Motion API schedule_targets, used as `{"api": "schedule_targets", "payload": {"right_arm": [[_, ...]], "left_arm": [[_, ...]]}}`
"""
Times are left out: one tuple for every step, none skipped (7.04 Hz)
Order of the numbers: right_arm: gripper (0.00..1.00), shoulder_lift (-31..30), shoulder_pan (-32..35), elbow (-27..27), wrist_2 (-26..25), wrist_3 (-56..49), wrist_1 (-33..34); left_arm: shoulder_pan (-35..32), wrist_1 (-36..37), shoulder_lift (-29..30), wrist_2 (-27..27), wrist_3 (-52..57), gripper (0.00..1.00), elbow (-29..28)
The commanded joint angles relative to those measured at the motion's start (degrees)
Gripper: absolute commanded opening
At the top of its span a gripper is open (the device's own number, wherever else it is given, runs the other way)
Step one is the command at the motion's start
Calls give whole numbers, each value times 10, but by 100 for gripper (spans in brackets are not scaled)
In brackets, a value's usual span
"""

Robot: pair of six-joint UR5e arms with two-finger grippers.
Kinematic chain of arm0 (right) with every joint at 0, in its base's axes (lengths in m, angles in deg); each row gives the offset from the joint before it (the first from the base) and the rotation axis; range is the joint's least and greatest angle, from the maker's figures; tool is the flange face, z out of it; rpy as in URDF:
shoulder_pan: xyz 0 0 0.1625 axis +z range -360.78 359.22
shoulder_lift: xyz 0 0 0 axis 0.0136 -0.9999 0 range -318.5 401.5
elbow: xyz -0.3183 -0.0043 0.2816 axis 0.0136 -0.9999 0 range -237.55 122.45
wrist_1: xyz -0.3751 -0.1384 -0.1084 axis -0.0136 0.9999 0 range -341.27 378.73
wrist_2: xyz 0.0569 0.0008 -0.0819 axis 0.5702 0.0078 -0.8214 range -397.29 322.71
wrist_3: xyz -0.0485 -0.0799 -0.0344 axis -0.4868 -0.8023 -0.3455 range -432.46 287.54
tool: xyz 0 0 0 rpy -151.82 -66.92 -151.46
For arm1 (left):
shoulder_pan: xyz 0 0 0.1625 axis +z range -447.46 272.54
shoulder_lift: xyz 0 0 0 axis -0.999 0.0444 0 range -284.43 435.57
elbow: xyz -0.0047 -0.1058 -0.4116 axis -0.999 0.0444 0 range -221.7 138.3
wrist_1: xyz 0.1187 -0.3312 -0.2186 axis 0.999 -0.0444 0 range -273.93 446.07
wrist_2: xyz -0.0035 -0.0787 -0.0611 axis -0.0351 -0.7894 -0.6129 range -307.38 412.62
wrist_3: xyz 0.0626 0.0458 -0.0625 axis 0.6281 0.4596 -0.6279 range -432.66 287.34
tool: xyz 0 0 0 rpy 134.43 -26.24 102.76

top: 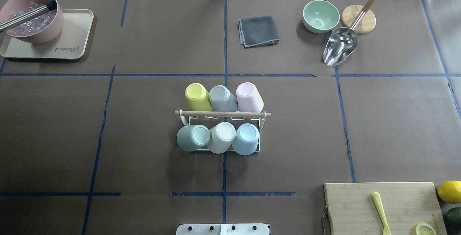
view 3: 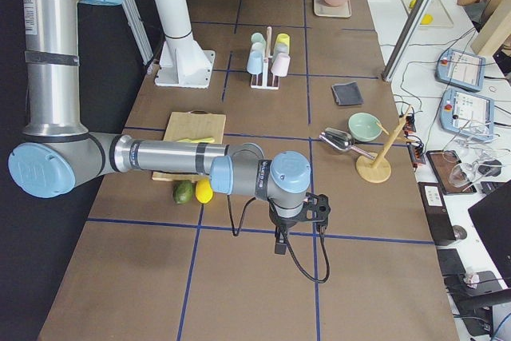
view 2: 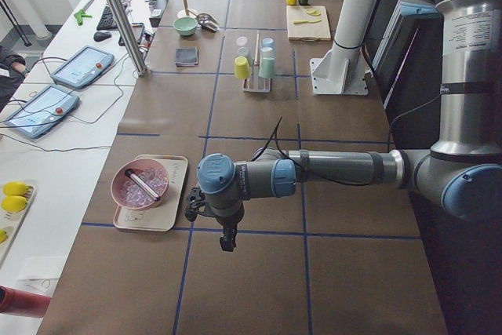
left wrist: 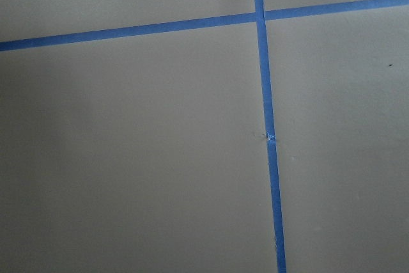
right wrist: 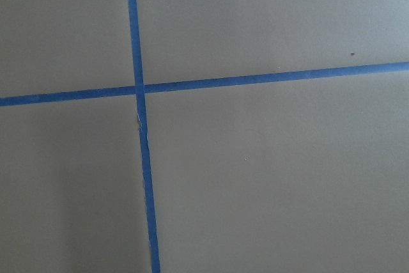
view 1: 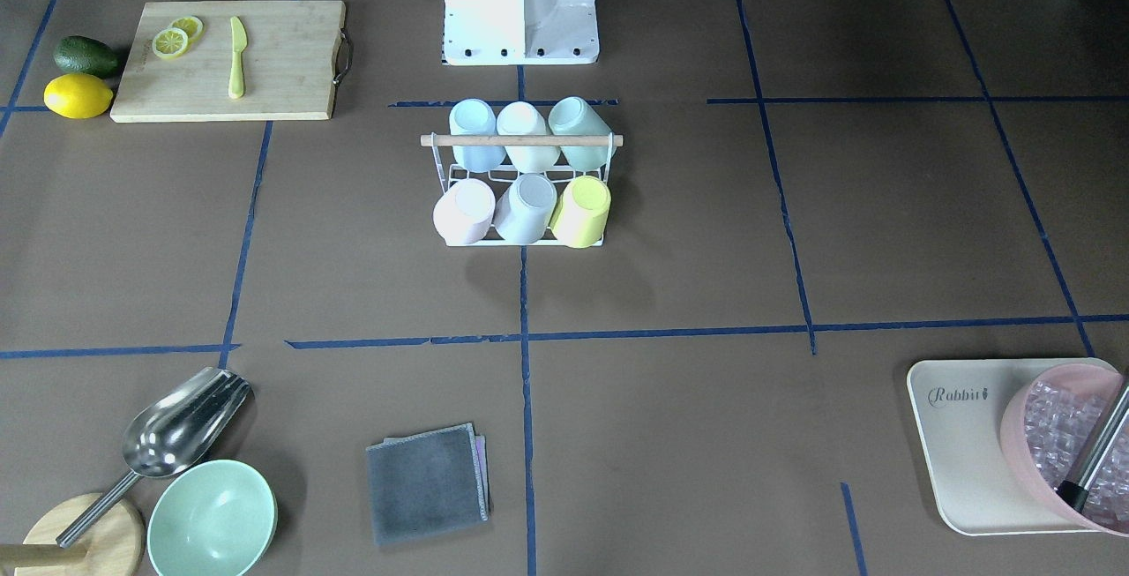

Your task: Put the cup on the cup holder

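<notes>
The left gripper [view 2: 227, 239] hangs over bare table well to the robot's left of the cup holder [top: 222, 113]. The right gripper [view 3: 279, 245] hangs likewise well to the holder's right. Each shows only in a side view, small and dark, so I cannot tell how their jaws stand. Both wrist cameras show only brown paper and crossing blue tape.

On the robot's side of the holder, the base plate [top: 223, 229] is cut off by the overhead view's lower edge. To the right of it lies a cutting board [top: 360, 206] with a yellow knife [top: 380, 209] on it and a lemon slice [top: 425, 229] that is half out of view. The lemon [top: 450, 191] and avocado [top: 454, 216] beside the board are clipped by the right edge.

The cup holder stands mid-table. Six cups sit tilted and bottoms-up on it, three on each side of its wooden rod: green [top: 192, 138], cream [top: 222, 138] and blue [top: 246, 139] nearer the robot, yellow [top: 197, 96], grey [top: 222, 98] and pink [top: 249, 97] beyond. The cups hide the prongs.

Beyond the holder lies a folded grey cloth [top: 258, 30]. Farther right are a green bowl [top: 320, 16], a metal scoop [top: 340, 46] and a wooden stand [top: 363, 24] whose top is cut off. Far left, a pink bowl [top: 30, 30] of ice sits on a tray [top: 68, 44], partly out of frame.
</notes>
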Motion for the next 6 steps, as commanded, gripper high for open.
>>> {"api": "schedule_targets", "payload": {"right_arm": [[100,2,0,-1,7,3,-1],[100,1,0,-1,12,2,-1],[100,1,0,-2,12,2,-1],[100,1,0,-6,15,2,0],[100,1,0,-7,19,2,0],[100,1,0,-7,21,2,0]], "left_arm": [[0,-1,-1,1,3,100,-4],[0,-1,-2,1,4,100,-4],[0,-1,-3,1,4,100,-4],[0,-1,-3,0,5,100,-4],[0,-1,-4,0,5,100,-3],[0,-1,-4,0,5,100,-3]]}}
